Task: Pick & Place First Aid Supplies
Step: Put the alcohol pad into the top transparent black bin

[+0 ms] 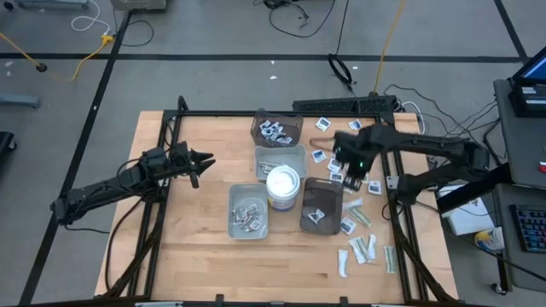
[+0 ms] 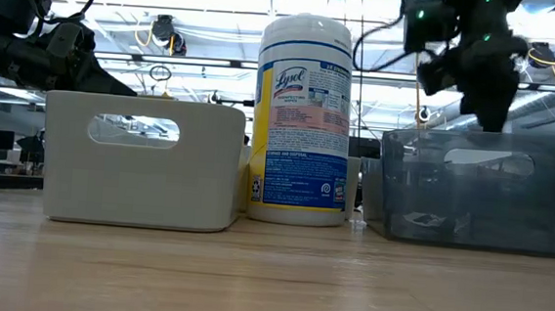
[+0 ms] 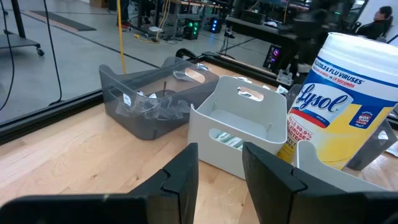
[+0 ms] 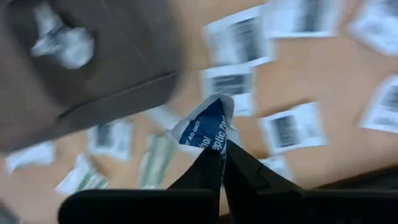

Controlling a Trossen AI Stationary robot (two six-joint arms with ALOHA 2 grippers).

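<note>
Lysol tub between trays, packets scattered beside

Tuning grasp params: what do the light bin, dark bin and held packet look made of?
Light bin: opaque matte plastic, likely, with moulded handle slot. Dark bin: smoky translucent plastic; contents show through. Packet in right gripper: thin printed paper or foil, crumpled at the pinch.

Light is even and bright on the wooden table, with only soft shadows. In the low view the ceiling lamps behind give strong glare (the top is washed out). The right wrist view is heavily blurred by motion.
</note>
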